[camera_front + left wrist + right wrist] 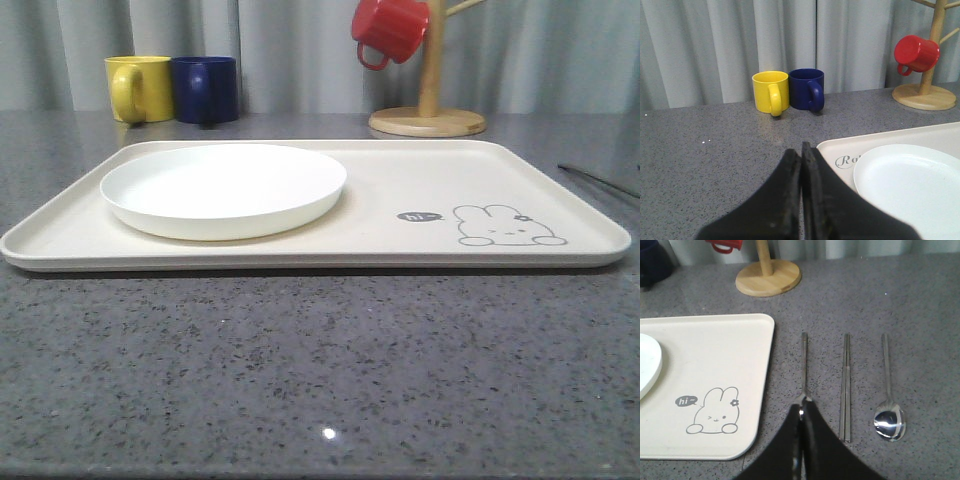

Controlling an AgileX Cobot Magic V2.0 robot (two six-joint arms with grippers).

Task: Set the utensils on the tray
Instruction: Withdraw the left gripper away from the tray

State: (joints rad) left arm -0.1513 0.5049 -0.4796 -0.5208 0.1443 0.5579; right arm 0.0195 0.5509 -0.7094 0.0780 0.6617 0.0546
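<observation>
Grey speckled worktop [320, 370] carried the cream tray [400, 185] before pale curtains [290, 50]; both grippers [801, 150] [802, 412] hung pressed closed, empty.

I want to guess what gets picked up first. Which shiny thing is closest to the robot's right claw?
The fork. It lies right in front of the shut right gripper, beside the tray; the chopsticks and spoon lie farther off.

The front camera sits low at table height, close to the tray [400, 190], facing the curtain. Each wrist camera looks down over its fingers from higher up. All three views share the tray, the plate [222, 188] and the wooden stand [428, 120].
</observation>
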